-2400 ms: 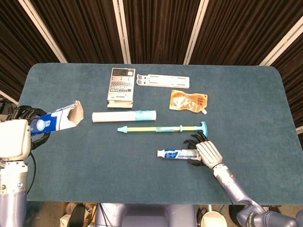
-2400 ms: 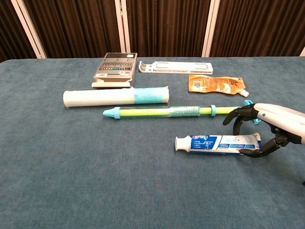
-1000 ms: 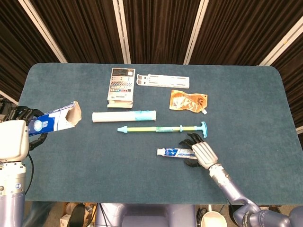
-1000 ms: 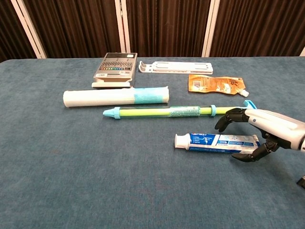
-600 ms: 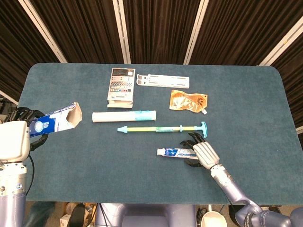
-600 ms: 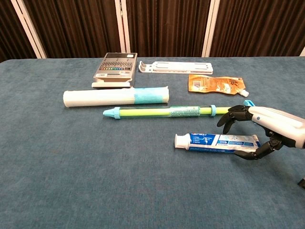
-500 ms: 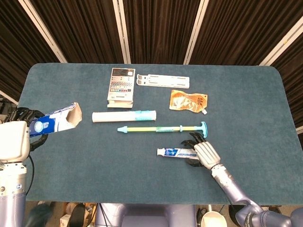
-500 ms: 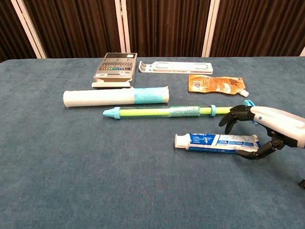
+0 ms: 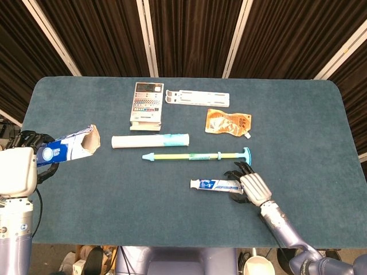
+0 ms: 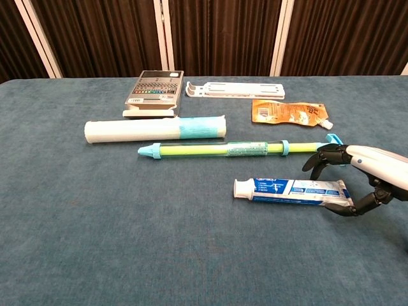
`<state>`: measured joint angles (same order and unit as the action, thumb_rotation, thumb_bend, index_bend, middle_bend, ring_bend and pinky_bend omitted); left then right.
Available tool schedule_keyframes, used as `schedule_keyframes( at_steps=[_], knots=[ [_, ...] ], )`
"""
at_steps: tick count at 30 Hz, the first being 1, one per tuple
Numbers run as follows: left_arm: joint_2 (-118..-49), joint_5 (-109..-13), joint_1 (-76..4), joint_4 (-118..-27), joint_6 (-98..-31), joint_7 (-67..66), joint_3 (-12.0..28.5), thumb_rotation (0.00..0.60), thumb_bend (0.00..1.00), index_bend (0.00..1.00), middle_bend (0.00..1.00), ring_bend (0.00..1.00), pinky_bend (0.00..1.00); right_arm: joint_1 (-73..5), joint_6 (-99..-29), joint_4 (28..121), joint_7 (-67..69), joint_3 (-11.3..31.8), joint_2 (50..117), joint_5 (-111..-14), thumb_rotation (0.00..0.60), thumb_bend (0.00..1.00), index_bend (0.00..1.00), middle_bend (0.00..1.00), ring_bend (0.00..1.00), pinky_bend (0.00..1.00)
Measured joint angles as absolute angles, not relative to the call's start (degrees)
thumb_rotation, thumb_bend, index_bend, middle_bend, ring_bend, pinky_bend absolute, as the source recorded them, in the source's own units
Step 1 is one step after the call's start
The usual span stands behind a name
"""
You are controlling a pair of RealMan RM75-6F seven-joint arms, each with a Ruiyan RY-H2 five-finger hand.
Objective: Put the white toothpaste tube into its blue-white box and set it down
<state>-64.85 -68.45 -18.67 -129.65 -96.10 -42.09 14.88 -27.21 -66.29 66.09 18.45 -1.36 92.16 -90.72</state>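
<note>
Toothpaste tube [image 10: 293, 190] lies flat on the desk [image 9: 298, 126], front-centre-right, cap pointing toward the robot's left, crimped end toward the right hand [image 9: 252, 186]. Not lifted, not in the box.

Right hand sits at the crimped end of the tube, fingers [image 10: 319, 157] arched over it and spread apart, thumb low on the near side. In the chest view the lower fingertip looks to be at or just touching the tube's end, the upper fingers clear above it. No closed grip on the tube: the hand is spread around the end, not clamped.

Left hand [image 9: 26, 154] is at the left edge of the desk in the head view, wrapped around the blue-white box [image 9: 66, 146]. Box is held off the desk, tilted, open end with flaps facing right toward the middle of the desk. Left hand is outside the chest view.

Other things on the desk:
- long yellow-green stick with light blue ends [image 10: 229, 149], just behind the tube, roughly parallel to it
- white roll with a light blue end [image 10: 156, 129] behind that
- calculator [image 9: 147, 101] at the back
- white flat rack [image 9: 197, 97] beside it
- orange pouch [image 9: 229, 122] back right
</note>
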Motion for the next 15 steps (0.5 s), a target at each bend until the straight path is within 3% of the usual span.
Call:
schedule_keyframes(
  at_steps=[10,15],
  knots=[
    [-65.6,-68.4,-18.9,-129.9,-96.5,-43.0,15.0,0.6,0.34,0.44,0.42,0.25,0.34,-26.9,-67.4,65.2,18.8,-1.4,93.0,-91.2,0.6,0.32,0.45,0.48,0.15,0.0],
    [-65.5,-68.2,-18.7,-130.0,-96.7,-42.9,15.2,0.6,0.34,0.44,0.42,0.25,0.34,-26.6,-68.0,64.4,18.3,-1.1,93.8,-91.2,0.6,0.33,0.48,0.49,0.16,0.0]
  ],
)
